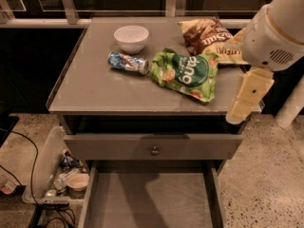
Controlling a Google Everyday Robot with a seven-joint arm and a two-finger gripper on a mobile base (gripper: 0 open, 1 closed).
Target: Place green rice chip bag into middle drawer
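The green rice chip bag (pixel 186 73) lies flat on the grey cabinet top (pixel 95 91), right of centre, its "dang" logo facing up. The middle drawer (pixel 152 201) is pulled out below at the front, its plain grey floor bare. My gripper (pixel 248 98) hangs at the cabinet top's right front corner, a little to the right of the bag and not touching it. The white arm (pixel 278 30) rises above it at the right edge.
A brown-and-yellow chip bag (pixel 209 36) lies behind the green bag. A white bowl (pixel 131 38) and a tipped blue can (pixel 127 62) sit to the left. The top drawer front with a small knob (pixel 154 150) is above the open drawer. A bin of clutter (pixel 66 175) stands on the floor at the left.
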